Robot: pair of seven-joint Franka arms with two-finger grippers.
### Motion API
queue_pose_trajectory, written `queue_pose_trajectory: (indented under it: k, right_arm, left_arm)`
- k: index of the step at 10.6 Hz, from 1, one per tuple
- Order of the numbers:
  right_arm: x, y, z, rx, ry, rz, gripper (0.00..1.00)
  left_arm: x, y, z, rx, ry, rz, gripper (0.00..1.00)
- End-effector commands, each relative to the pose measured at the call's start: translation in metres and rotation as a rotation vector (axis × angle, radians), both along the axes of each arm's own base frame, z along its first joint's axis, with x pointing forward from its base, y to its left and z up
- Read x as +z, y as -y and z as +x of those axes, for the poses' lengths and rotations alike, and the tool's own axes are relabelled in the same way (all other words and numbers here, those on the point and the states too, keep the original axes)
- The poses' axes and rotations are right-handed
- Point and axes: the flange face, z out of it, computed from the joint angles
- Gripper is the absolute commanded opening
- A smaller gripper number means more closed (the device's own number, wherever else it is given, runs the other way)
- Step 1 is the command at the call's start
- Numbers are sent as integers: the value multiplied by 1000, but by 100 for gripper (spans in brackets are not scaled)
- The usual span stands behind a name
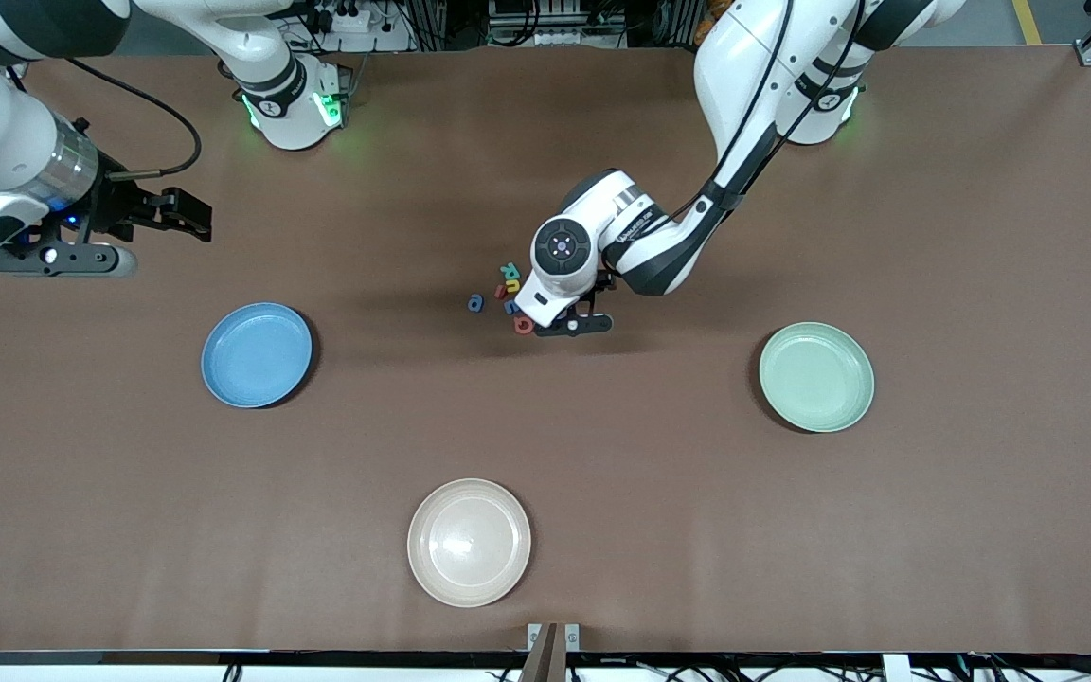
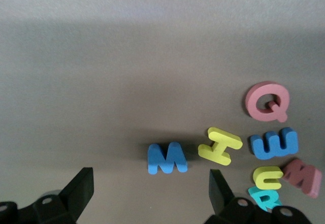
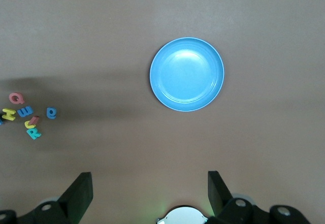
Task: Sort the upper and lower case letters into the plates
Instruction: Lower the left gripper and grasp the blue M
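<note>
Several small foam letters (image 1: 510,289) lie in a cluster at the table's middle. My left gripper (image 1: 572,313) hangs low over this cluster, open and holding nothing. In the left wrist view a blue M (image 2: 167,158) lies just ahead of the left gripper (image 2: 151,193), between the lines of its fingers (image 2: 81,186). Beside the M are a yellow H (image 2: 220,146), a blue lowercase m, a pink Q (image 2: 267,101), a yellow U (image 2: 267,177), a red N (image 2: 302,177) and a teal R (image 2: 264,197). The light blue plate (image 1: 257,354) and the mint green plate (image 1: 816,376) hold nothing. My right gripper (image 1: 193,216) waits open over the right arm's end of the table.
A beige plate (image 1: 469,542) sits near the front edge of the table, nearer the camera than the letters. One blue letter (image 1: 475,303) lies a little apart from the cluster, toward the blue plate. The right wrist view shows the blue plate (image 3: 187,74) and the letters (image 3: 25,113).
</note>
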Motion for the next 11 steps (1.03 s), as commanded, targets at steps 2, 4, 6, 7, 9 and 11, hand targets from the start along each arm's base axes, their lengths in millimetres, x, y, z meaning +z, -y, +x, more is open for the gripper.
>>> queue_pose_trajectory:
  k: [2,4,6,7,9,11]
  right_arm:
    - [3,-2,0,-1,-5,14,100]
    - [3,-2,0,0,-5,14,100]
    - [3,-1,0,0,-5,15,100]
    - [3,-1,0,0,-5,15,100]
    - [3,-1,0,-1,-5,14,100]
    - [2,-3,1,-3,-7,15,100]
  left_arm:
    - [-17,-2,-13,2,31,12,100]
    - [-22,-6,-15,3,31,16,100]
    - [-27,-8,-18,-20,52,41,100]
    - [-27,-7,-20,-4,58,52,100]
    - [-24,-5,-18,2,67,42,100]
    - [-23,-4,-16,12,76,29,100]
